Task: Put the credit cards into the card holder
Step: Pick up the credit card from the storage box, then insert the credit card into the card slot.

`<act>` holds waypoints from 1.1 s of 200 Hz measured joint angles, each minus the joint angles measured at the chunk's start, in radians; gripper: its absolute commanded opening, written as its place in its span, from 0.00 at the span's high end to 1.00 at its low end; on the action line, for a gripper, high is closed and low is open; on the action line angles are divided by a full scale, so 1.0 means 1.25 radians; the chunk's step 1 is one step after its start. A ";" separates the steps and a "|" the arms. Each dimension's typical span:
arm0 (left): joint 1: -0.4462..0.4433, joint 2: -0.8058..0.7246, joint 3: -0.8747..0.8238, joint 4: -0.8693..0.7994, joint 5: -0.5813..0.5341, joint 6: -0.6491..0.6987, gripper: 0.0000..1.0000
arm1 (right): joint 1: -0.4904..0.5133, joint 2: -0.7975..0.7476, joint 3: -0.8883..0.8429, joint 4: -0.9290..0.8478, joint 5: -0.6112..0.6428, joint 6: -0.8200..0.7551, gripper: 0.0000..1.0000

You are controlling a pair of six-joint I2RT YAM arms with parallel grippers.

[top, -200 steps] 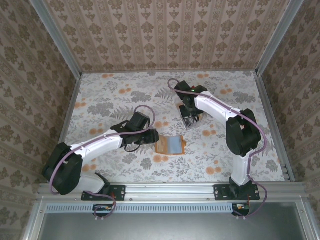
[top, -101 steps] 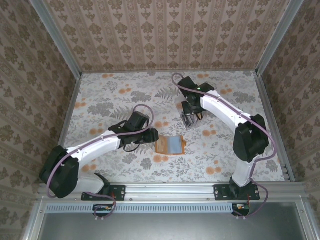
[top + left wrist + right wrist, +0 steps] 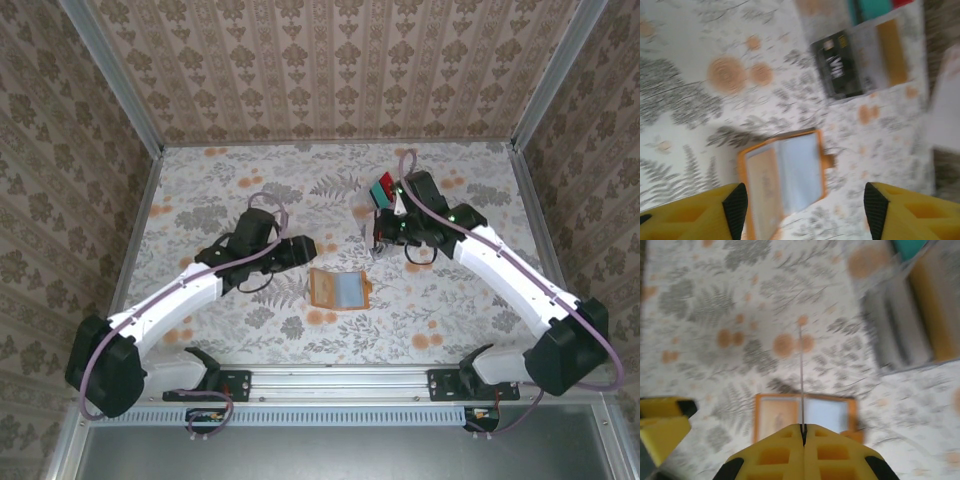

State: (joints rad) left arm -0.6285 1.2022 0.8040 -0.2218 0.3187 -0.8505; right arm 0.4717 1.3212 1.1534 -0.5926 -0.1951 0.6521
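Card holder (image 3: pixel 340 290) lies open flat mid-table, long axis left-right; one half shows a pale blue-grey panel, card or lining not resolvable. Left gripper (image 3: pixel 802 212) fingers spread, empty, near it; right gripper (image 3: pixel 802 432) pinches a thin card (image 3: pixel 801 370) seen edge-on, colour unreadable. Loose credit cards (image 3: pixel 840 70) overlap beyond the holder, blurred, red and teal cut off at the frame edge.

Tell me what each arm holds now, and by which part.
The right gripper pinches a thin card, seen edge-on, by its near edge, jaws shut. The left gripper holds nothing, jaws open.
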 measured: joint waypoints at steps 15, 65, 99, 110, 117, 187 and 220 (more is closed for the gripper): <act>0.024 -0.007 -0.006 0.054 0.049 -0.029 0.29 | -0.007 -0.014 -0.054 0.076 -0.084 0.055 0.96; 0.049 0.018 -0.007 0.210 0.193 -0.113 0.30 | -0.009 -0.019 -0.147 0.283 -0.265 0.193 0.95; 0.049 0.061 -0.007 0.286 0.256 -0.155 0.36 | -0.009 -0.019 -0.154 0.379 -0.333 0.240 0.94; 0.049 0.069 -0.007 0.300 0.271 -0.165 0.40 | -0.009 -0.019 -0.157 0.405 -0.351 0.252 0.94; 0.049 0.073 -0.007 0.311 0.280 -0.171 0.43 | -0.009 -0.017 -0.159 0.418 -0.360 0.258 0.94; 0.054 0.080 -0.008 0.360 0.320 -0.208 0.84 | -0.011 0.022 -0.161 0.453 -0.401 0.274 0.93; 0.058 0.079 -0.009 0.367 0.326 -0.215 1.00 | -0.013 0.027 -0.161 0.421 -0.391 0.259 0.84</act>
State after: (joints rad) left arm -0.5556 1.3006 0.7925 0.2363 0.7261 -1.1187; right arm 0.4553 1.3556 0.9527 -0.0658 -0.6834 0.9764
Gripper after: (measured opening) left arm 0.053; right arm 0.130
